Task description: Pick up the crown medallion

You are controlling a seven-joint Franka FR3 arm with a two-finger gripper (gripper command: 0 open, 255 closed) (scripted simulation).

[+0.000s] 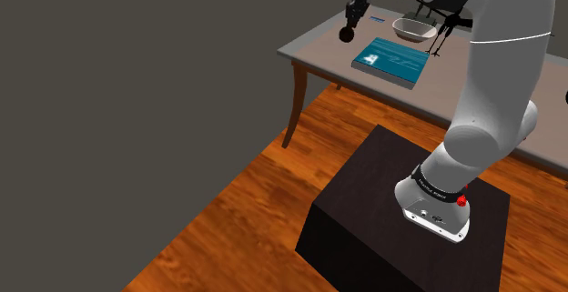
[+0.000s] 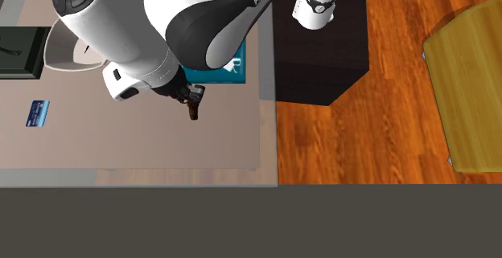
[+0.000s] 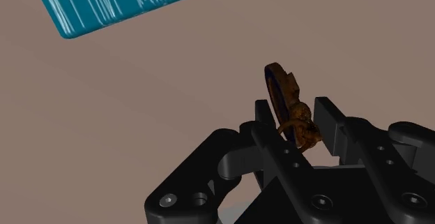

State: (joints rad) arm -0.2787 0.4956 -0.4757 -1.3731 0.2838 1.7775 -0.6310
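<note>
Brown-topped table with wooden legs carries a flat teal book. The all-black two-finger gripper pinches the small brown round crown medallion, which sits edge-on between the fingertips and projects beyond them, over bare tabletop near the book.

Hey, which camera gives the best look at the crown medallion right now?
The wrist view. There the brown crown medallion sits close up, clasped in the gripper. The shoulder view shows it as a small dark disc at the gripper; the second exterior view shows a tiny brown sliver.
</note>
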